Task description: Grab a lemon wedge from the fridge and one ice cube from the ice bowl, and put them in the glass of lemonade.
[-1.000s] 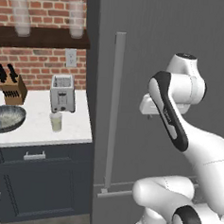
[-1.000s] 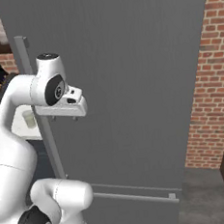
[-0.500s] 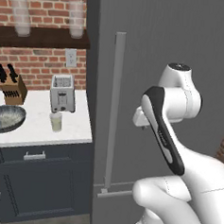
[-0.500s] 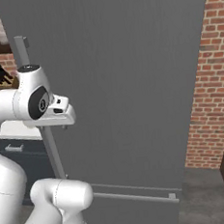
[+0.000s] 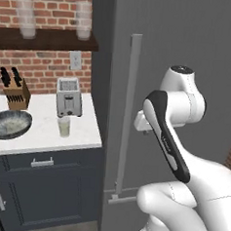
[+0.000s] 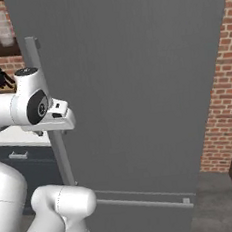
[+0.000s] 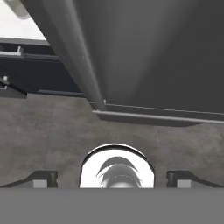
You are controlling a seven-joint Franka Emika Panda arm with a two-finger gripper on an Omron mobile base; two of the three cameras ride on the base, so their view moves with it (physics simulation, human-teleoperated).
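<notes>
The fridge [image 5: 186, 39] is a tall dark grey appliance with its door shut, so the lemon wedge is hidden. Its long grey bar handle [image 5: 129, 113] runs down the door's left side. My gripper [image 7: 113, 178] points down at the floor, jaws open wide and holding nothing. The handle [image 7: 81, 61] lies just ahead of it. My hand [image 6: 58, 121] hangs close beside the handle [image 6: 54, 144], apart from it. On the white counter to the left stand the ice bowl [image 5: 9, 124] and the glass of lemonade [image 5: 64, 126].
A toaster [image 5: 70, 97] and a knife block [image 5: 14, 89] sit at the back of the counter [image 5: 42, 140]. Two tall frosted glasses [image 5: 26, 16] stand on a shelf above. Dark cabinets fill the space under the counter. A brick wall [image 6: 221, 93] lies right of the fridge.
My hand has swung down and in toward the fridge handle. The jaws stay open. The fridge door has not moved.
</notes>
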